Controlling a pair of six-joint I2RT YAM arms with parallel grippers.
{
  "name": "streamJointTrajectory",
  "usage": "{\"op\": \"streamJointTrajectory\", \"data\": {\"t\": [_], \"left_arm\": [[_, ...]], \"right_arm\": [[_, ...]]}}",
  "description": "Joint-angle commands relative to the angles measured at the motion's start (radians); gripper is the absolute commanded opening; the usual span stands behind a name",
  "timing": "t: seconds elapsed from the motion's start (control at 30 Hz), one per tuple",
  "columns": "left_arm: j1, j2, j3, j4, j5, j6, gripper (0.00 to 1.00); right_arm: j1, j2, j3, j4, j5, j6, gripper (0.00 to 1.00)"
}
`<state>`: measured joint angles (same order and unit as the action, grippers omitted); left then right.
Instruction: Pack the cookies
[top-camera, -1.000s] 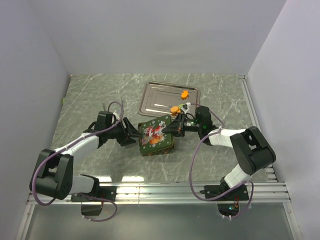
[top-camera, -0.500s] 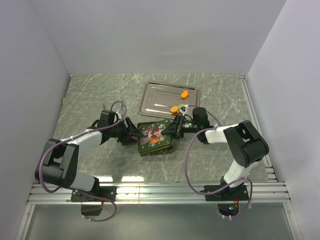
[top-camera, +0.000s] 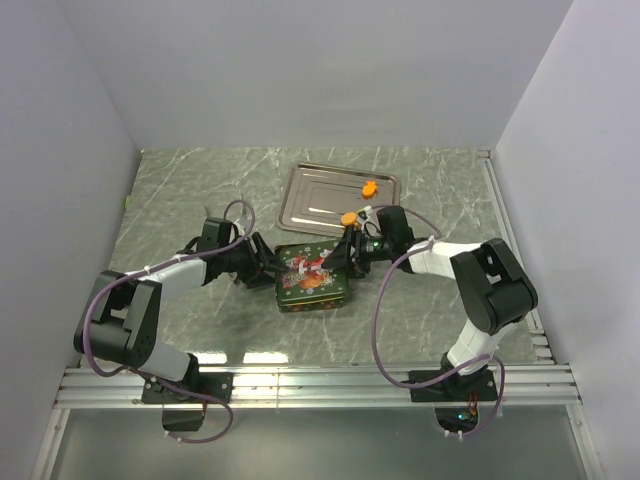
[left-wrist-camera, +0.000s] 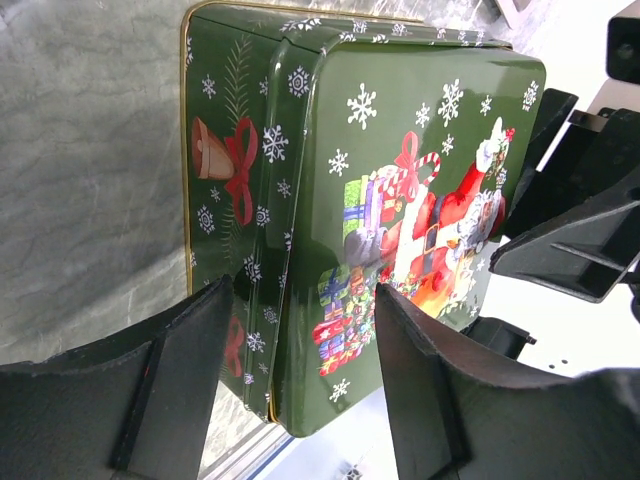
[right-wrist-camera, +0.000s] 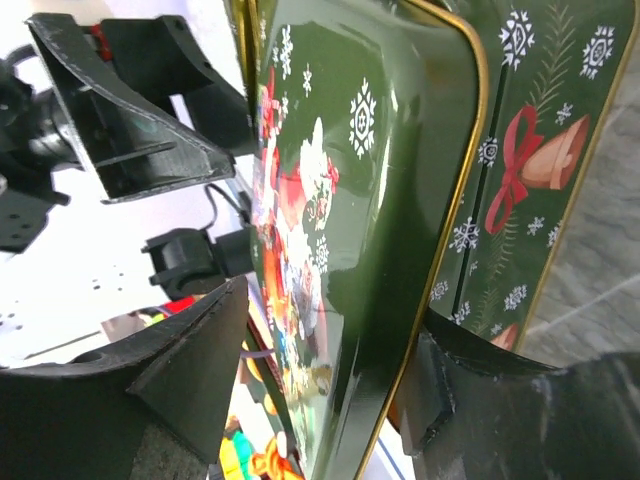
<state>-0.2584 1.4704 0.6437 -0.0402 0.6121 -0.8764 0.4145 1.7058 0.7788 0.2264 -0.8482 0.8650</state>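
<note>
A green Christmas tin (top-camera: 312, 278) stands between my two grippers, its Santa lid (left-wrist-camera: 420, 180) sitting slightly askew on the base (left-wrist-camera: 230, 180). My left gripper (top-camera: 265, 268) is open and straddles the tin's left corner (left-wrist-camera: 305, 288). My right gripper (top-camera: 345, 255) is open around the lid's right edge (right-wrist-camera: 335, 310), with one finger over the lid (right-wrist-camera: 380, 150) and one against the base wall (right-wrist-camera: 520, 170). One orange cookie (top-camera: 369, 186) lies on the tray. Another orange cookie (top-camera: 348, 218) lies at the tray's front edge. The pink and green cookies are out of view.
A shallow steel tray (top-camera: 320, 190) lies behind the tin, close to my right wrist. Grey walls enclose the marble table on the left, back and right. The arm bases and a metal rail run along the near edge.
Both grippers have stayed at the tin's sides, and the right one has opened. The tin and the tray cookies stay where they were.
</note>
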Motion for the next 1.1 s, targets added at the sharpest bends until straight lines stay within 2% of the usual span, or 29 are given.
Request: {"op": "streamJointTrajectory", "data": {"t": [0.0, 0.23, 0.33, 0.7, 0.9, 1.0, 1.07], "left_arm": [[0.001, 0.002, 0.028, 0.033, 0.023, 0.024, 0.64], [0.001, 0.004, 0.016, 0.085, 0.023, 0.011, 0.63], [0.001, 0.013, 0.017, 0.097, 0.025, 0.005, 0.63], [-0.001, 0.036, 0.022, 0.123, 0.026, -0.015, 0.63], [-0.015, 0.065, 0.060, 0.088, -0.003, 0.004, 0.62], [-0.038, 0.090, 0.099, 0.048, -0.031, 0.025, 0.62], [-0.053, 0.103, 0.116, 0.043, -0.049, 0.036, 0.62]], "right_arm": [[0.003, -0.028, 0.063, -0.218, 0.060, -0.135, 0.64], [0.001, -0.041, 0.169, -0.551, 0.144, -0.271, 0.64], [0.004, -0.031, 0.214, -0.636, 0.179, -0.320, 0.63], [0.003, -0.020, 0.358, -0.874, 0.300, -0.412, 0.63], [0.001, -0.021, 0.419, -0.940, 0.293, -0.409, 0.63], [0.001, -0.017, 0.454, -0.975, 0.301, -0.416, 0.70], [0.001, -0.014, 0.474, -1.001, 0.319, -0.425, 0.70]]}}
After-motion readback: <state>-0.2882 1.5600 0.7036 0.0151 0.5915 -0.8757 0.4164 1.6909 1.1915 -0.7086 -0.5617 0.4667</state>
